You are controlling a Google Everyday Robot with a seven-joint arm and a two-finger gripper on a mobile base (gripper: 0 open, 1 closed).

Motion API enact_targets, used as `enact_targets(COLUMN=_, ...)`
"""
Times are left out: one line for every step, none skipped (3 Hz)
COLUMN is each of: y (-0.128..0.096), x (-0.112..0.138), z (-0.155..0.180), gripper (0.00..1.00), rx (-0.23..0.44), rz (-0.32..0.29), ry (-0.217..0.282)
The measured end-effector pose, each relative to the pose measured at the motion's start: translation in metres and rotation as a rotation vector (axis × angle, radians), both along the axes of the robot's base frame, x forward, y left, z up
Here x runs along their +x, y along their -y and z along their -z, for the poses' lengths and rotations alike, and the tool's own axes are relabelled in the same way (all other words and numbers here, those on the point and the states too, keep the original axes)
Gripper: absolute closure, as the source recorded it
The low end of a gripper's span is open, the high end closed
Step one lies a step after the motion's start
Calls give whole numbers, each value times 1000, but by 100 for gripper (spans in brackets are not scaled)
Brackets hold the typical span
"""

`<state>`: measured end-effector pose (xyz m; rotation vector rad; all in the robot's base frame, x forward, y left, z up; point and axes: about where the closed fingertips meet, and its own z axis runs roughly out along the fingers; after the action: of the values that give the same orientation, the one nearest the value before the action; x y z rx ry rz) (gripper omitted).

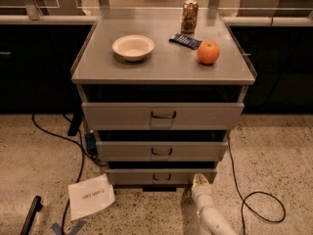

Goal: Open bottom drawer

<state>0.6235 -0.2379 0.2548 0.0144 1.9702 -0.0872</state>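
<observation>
The bottom drawer [127,177] is the narrowest grey front of three, low near the floor, with a small dark wire handle [162,177] at its centre. Above it sit the mid-sized drawer [122,151] and the widest top drawer [117,115]. My gripper [199,179] is at the end of a white arm rising from the bottom edge. It is just to the right of the bottom drawer's handle, close in front of the drawer face.
On the cabinet top are a white bowl [133,47], a can [189,16], a dark snack bar [185,41] and an orange [208,52]. A white paper sheet [91,196] lies on the floor at left. Black cables [264,205] run on both sides.
</observation>
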Motion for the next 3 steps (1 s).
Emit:
enact_targets(y=4, x=16, z=7, gripper=100, rx=-15, rz=-38, ry=0)
enact_targets(y=8, x=27, z=14, gripper=100, rx=-23, rz=-45, ry=-1)
enact_targets(y=13, x=39, z=22, gripper=100, rx=-31, rz=-36, ry=-3)
